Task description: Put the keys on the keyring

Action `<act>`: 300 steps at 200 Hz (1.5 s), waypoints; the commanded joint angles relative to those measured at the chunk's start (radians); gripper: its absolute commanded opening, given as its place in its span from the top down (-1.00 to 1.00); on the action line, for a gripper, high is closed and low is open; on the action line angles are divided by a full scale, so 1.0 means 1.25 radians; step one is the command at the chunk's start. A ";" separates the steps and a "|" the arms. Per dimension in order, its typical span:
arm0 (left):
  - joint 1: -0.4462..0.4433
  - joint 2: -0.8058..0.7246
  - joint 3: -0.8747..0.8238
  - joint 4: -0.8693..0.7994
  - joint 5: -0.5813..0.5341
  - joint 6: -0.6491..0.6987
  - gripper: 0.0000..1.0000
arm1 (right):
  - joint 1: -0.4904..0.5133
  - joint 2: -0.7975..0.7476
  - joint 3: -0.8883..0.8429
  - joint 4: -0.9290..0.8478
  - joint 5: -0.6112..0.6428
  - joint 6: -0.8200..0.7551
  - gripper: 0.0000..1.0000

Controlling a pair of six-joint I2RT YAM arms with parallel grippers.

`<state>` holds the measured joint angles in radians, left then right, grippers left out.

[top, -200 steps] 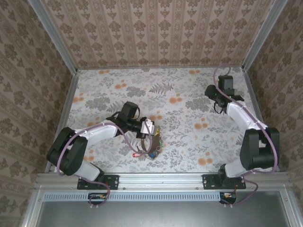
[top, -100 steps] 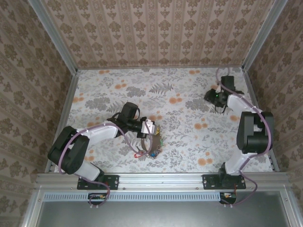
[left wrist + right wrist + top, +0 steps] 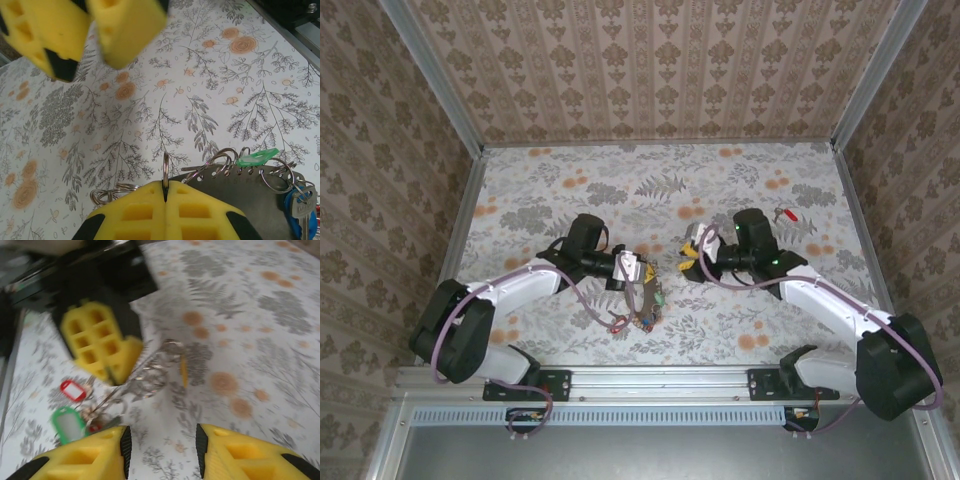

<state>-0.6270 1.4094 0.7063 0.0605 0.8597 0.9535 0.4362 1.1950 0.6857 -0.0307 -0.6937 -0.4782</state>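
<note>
Left pincer (image 3: 635, 272) first: in the top view it sits a little left of the middle of the frame. The keyring (image 3: 644, 300) hangs from it toward the bottom edge, with a small bunch of keys on it. My right pincer (image 3: 692, 256) is just to the right of it, near but not touching. Far off in the upper right, a small red thing (image 3: 787, 214) lies all alone on the table (image 3: 550, 190). I think it is a key that is not on the ring yet.

In the left wrist view, the left pincer is at the bottom middle. It is squeezed shut on the thin keyring, which stands on its edge between the yellow pads. At the lower right I see a green key (image 3: 257, 157) and a blue key (image 3: 299, 210) hooked on little rings by a dark plate with holes (image 3: 235, 200).

The right wrist view is blurry. The right pincer is at the bottom with its jaws apart and nothing between them. The left pincer is at the upper left, and a red tag (image 3: 73, 390) lies at the lower left.

So I guess some keys are on already, and the lone red one is left to fetch and hook on
</note>
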 commanded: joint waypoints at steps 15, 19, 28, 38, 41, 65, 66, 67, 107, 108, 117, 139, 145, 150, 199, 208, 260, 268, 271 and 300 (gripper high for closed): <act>0.005 -0.013 0.017 -0.007 0.028 -0.032 1.00 | 0.076 -0.029 0.041 -0.094 -0.017 -0.182 0.21; 0.005 -0.014 0.017 -0.007 0.027 -0.033 1.00 | 0.084 -0.026 0.044 -0.099 -0.016 -0.190 0.22; 0.006 -0.014 0.017 -0.007 0.024 -0.038 1.00 | 0.100 -0.018 0.049 -0.108 -0.008 -0.200 0.23; 0.006 -0.015 0.015 -0.004 0.022 -0.045 1.00 | 0.113 -0.009 0.050 -0.110 0.003 -0.209 0.26; 0.005 -0.014 0.015 -0.003 0.022 -0.048 1.00 | 0.116 -0.006 0.049 -0.108 0.008 -0.210 0.28; 0.003 -0.011 0.012 0.015 0.020 -0.071 1.00 | 0.138 0.015 0.028 -0.051 0.080 -0.197 0.30; 0.003 -0.011 0.012 0.016 0.021 -0.073 1.00 | 0.139 0.016 0.027 -0.049 0.083 -0.196 0.30; 0.003 -0.011 0.011 0.017 0.021 -0.073 1.00 | 0.140 0.017 0.026 -0.047 0.087 -0.195 0.29; -0.001 -0.013 0.009 0.018 0.024 -0.076 1.00 | 0.161 0.043 0.010 0.023 0.168 -0.177 0.26; -0.001 -0.013 0.008 0.018 0.023 -0.076 1.00 | 0.162 0.044 0.009 0.024 0.170 -0.177 0.26; -0.001 -0.013 0.007 0.018 0.024 -0.075 1.00 | 0.163 0.049 0.008 0.031 0.184 -0.175 0.21; -0.001 -0.013 0.004 0.018 0.026 -0.071 1.00 | 0.164 0.060 0.002 0.052 0.194 -0.175 0.20; -0.001 -0.013 0.004 0.020 0.026 -0.071 1.00 | 0.166 0.063 0.004 0.050 0.192 -0.178 0.21; -0.001 -0.012 0.004 0.020 0.027 -0.071 1.00 | 0.169 0.067 0.005 0.050 0.191 -0.181 0.22; -0.002 -0.007 0.009 0.024 0.030 -0.073 1.00 | 0.195 0.087 0.007 0.051 0.195 -0.192 0.50; -0.002 -0.006 0.009 0.023 0.032 -0.071 1.00 | 0.198 0.088 0.007 0.053 0.203 -0.189 0.51; 0.001 -0.006 0.019 0.000 0.049 -0.058 1.00 | 0.198 0.099 0.006 0.072 0.225 -0.165 0.83; 0.002 -0.009 0.019 -0.002 0.051 -0.060 1.00 | 0.198 0.098 0.004 0.080 0.223 -0.160 0.92; 0.004 -0.010 0.018 -0.003 0.051 -0.062 1.00 | 0.198 0.097 0.003 0.082 0.222 -0.158 0.97; 0.029 -0.051 0.014 -0.060 0.078 -0.081 0.63 | 0.196 0.072 -0.022 0.152 0.168 -0.111 1.00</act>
<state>-0.6163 1.4067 0.7067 0.0509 0.8726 0.8696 0.6788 1.3087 0.6899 0.0685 -0.4297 -0.6735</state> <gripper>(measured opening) 0.128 0.056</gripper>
